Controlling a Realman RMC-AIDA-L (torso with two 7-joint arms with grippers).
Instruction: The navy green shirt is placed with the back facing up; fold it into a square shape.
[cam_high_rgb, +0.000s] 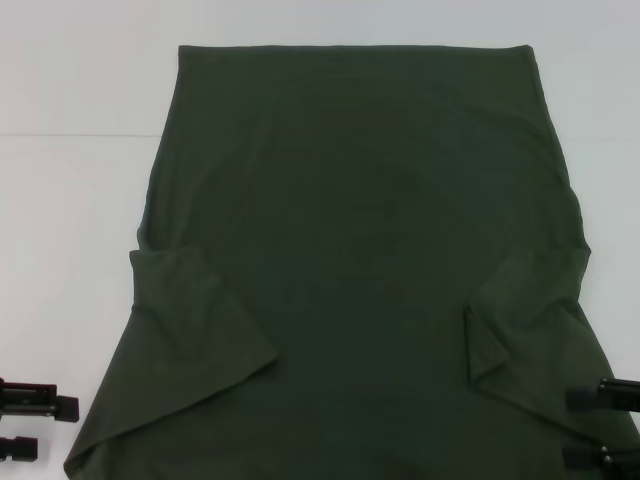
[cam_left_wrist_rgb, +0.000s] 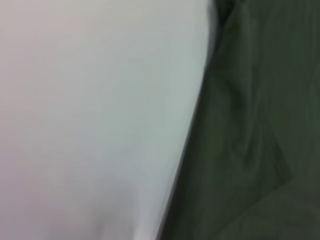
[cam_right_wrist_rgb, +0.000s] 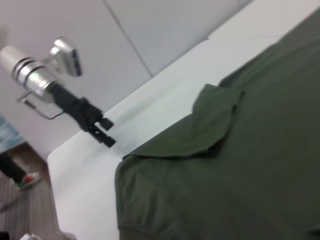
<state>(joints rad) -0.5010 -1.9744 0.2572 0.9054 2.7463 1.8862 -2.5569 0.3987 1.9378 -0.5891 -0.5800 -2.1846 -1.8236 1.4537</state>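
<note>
- Dark-green cotton covers most of the white surface (cam_high_rgb: 70, 200): the navy green shirt (cam_high_rgb: 370, 260) lies flat, plain side up, both short sleeves already turned in onto the body, its far edge straight and its near end running off toward the robot.
- Left gripper (cam_high_rgb: 28, 426) hovers just off the shirt's near left corner, fingers parted, holding nothing; right gripper (cam_high_rgb: 603, 427) sits over the near right edge, fingers also apart and empty as far as I can see.
- Risk, as I judge it: if the two grippers pinch only the top layer, or lift unevenly, the tucked sleeves could slide back out and the fold would come out skewed rather than square.
- A thin grab on soft cloth might also slip mid-lift.
- Pale walls stand behind the surface; striped flooring and someone's shoe (cam_right_wrist_rgb: 31, 179) show beyond its edge.
</note>
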